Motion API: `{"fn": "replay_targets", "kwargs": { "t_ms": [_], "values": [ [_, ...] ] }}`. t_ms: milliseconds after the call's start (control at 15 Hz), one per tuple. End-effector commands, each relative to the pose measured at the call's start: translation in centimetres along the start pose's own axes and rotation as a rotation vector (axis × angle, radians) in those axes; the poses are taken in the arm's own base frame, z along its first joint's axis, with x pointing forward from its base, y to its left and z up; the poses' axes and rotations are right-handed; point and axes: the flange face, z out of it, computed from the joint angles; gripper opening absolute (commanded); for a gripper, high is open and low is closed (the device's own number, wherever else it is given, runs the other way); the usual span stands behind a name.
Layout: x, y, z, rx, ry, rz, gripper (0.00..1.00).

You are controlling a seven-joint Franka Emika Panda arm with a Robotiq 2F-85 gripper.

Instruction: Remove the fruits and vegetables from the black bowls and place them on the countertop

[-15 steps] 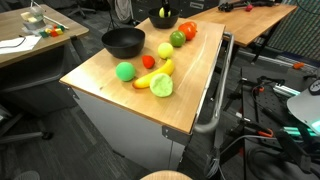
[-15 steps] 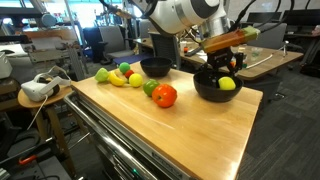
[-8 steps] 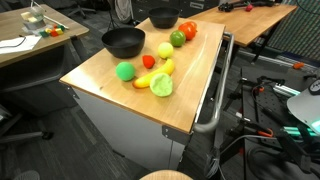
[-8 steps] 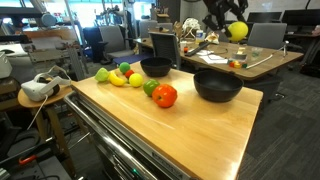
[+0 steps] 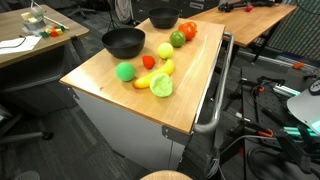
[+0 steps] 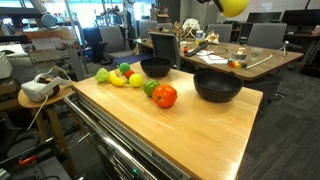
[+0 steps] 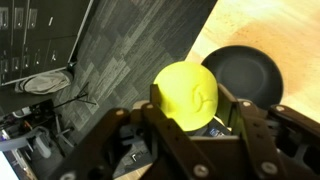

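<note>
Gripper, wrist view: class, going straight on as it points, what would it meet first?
Probably the rim of the black bowl, perhaps the dark floor beside it; the yellow fruit held by the gripper hides the exact line.

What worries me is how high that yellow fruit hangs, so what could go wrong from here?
1. The yellow fruit sits between the jaws far above the countertop. If it slips, a round piece would likely bounce and roll onto the floor.
2. In the wrist view it appears over the countertop's edge beside the black bowl, so an early release might miss the top altogether.
</note>
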Motion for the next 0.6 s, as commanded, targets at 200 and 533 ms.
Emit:
{"fn": "replay_targets", "kwargs": {
  "t_ms": [200,533],
  "values": [
    [-9.3,-8.7,-0.6,0.084,-0.026,0.206,0.29],
    [-12.7,-15.2,3.1,0.138,0.115,0.261,0.29]
  ]
}}
